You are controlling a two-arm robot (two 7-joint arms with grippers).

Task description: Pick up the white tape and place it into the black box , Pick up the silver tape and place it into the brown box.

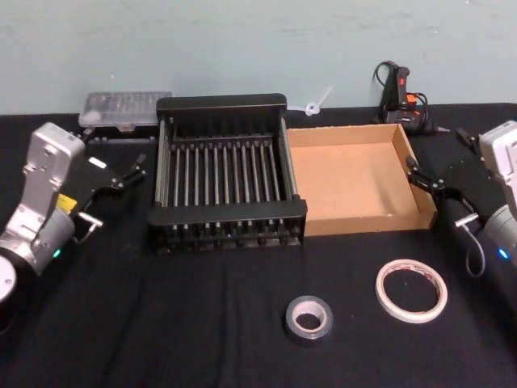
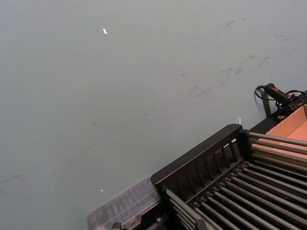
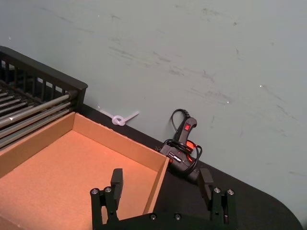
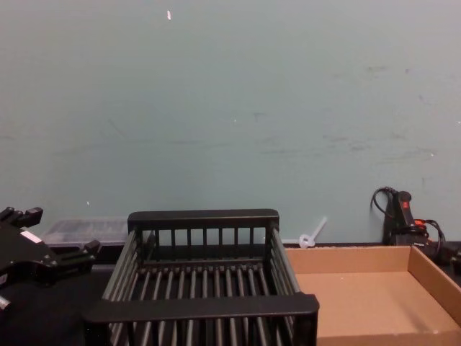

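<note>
While the right pincer (image 1: pixel 420 179) hangs apart beside the brown box (image 1: pixel 353 223), white tape (image 1: pixel 411 290) lies well nearer

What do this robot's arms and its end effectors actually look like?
Each arm is silver-grey metal with rounded joints, a small teal light glowing near the wrist, and a boxy pale housing above it. The left end effector and right end effector are black, with thin black fingers fixed by small screws. A dark cable loops beside the right wrist.
</note>
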